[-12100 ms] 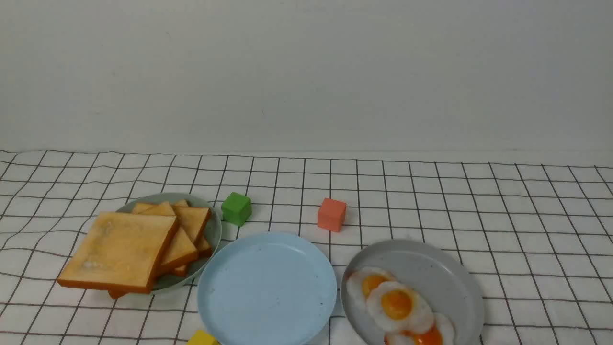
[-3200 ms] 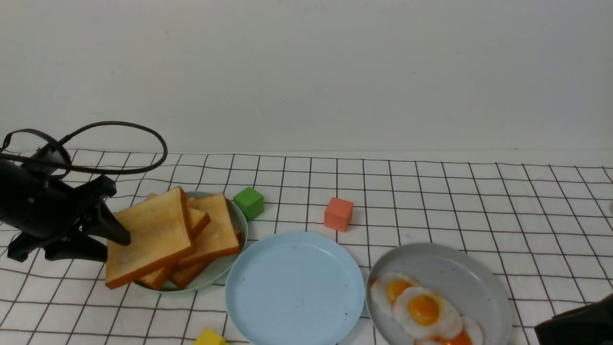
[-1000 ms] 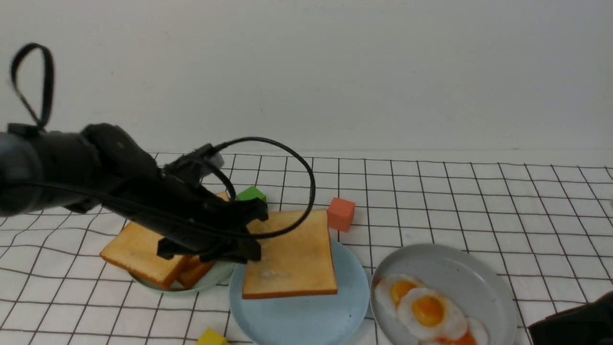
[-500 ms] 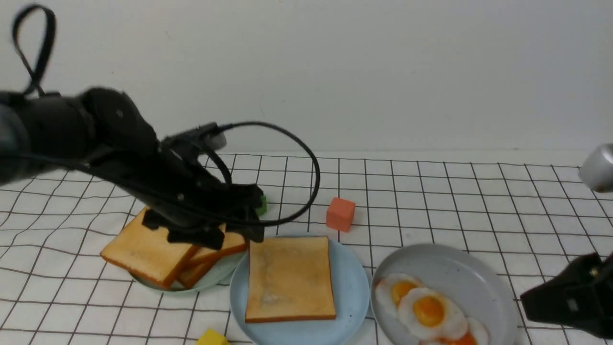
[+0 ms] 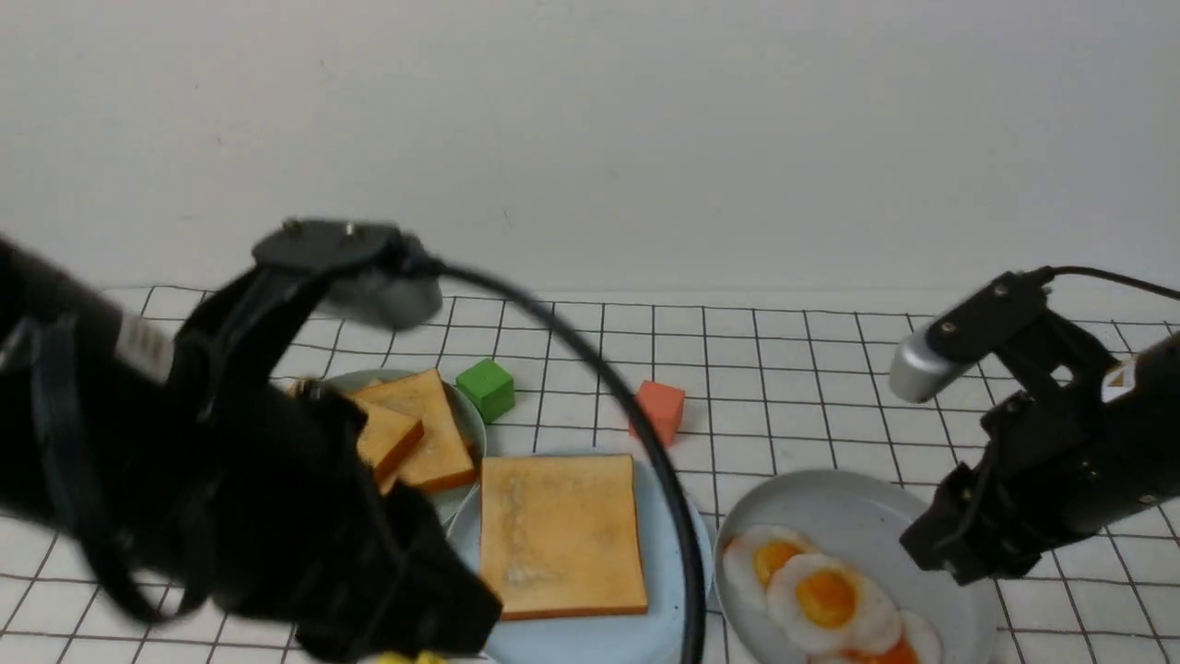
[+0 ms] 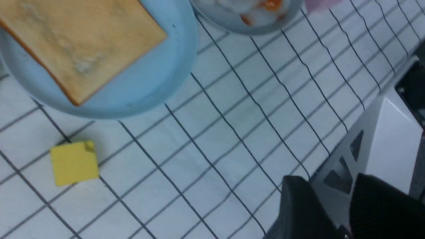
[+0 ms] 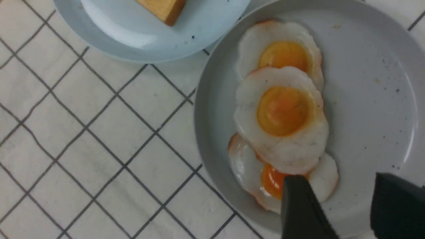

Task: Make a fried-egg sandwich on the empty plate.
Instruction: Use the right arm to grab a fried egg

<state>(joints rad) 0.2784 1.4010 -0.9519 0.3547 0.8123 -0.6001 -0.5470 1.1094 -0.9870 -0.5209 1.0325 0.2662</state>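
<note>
Eggs (image 7: 282,109) near right end effector (image 7: 338,181), parted, empty, left end effector (image 6: 328,182) parted, empty

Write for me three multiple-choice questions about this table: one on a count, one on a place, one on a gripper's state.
1. How many fried eggs lie on the grey plate? A two, B three, C five
2. The toast slice that lies alone rests on: A the light blue plate, B the grey plate, C the cloth
3. The right gripper is: A shut on an egg, B shut on toast, C open, holding nothing

Answers: 1 B, three yolks overlap in a row. 2 A, it lies flat inside the blue rim. 3 C, its fingers stand apart above the eggs.
</note>
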